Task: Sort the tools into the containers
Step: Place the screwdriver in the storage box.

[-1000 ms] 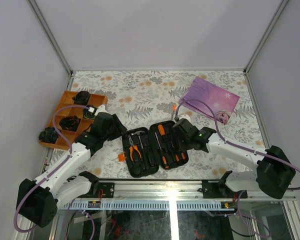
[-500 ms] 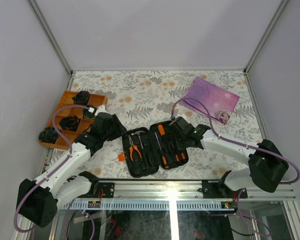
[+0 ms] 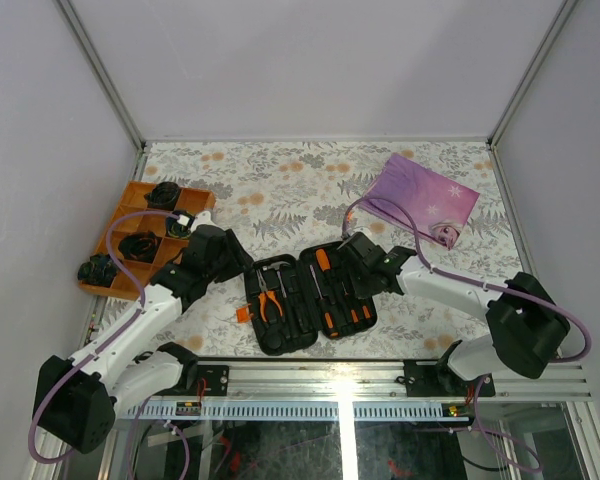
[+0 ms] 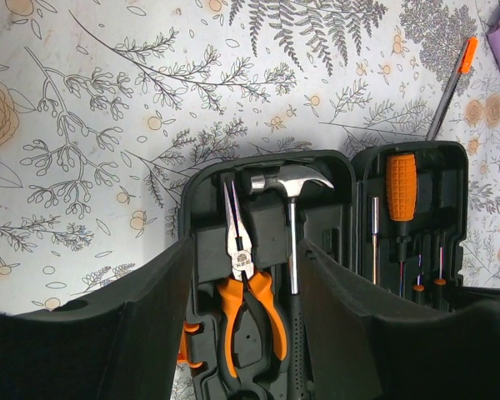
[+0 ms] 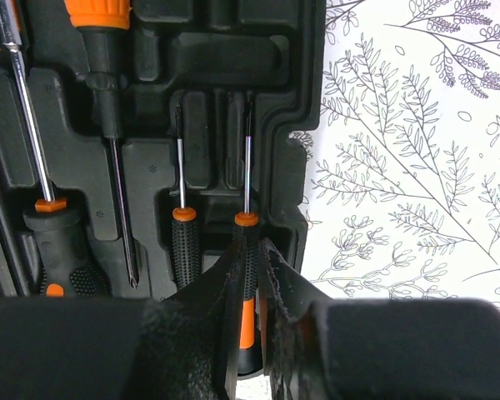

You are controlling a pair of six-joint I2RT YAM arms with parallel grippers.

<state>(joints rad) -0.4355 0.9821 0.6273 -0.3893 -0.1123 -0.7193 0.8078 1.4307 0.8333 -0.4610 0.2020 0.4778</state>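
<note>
The open tool case (image 3: pixel 308 293) lies at 6 o'clock on the tabletop (image 3: pixel 280 180). The right end effector (image 5: pixel 248 250) clenches the handle of a slim screwdriver (image 5: pixel 247 218) seated in the case's 3 o'clock half. The left end effector (image 4: pixel 246 258) hangs released above the pliers (image 4: pixel 243 304) and hammer (image 4: pixel 290 242) in its 9 o'clock half.

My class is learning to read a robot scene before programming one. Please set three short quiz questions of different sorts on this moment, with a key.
1. True or false: the hammer lies in the same half of the tool case as the pliers.
2. What do the right arm's jaws pinch? A) the hammer B) the rightmost small screwdriver C) the pliers
3. Fill in: the left arm's jaws stand ___ above the pliers and hammer, holding nothing.
Key: 1 true; 2 B; 3 open.
</note>
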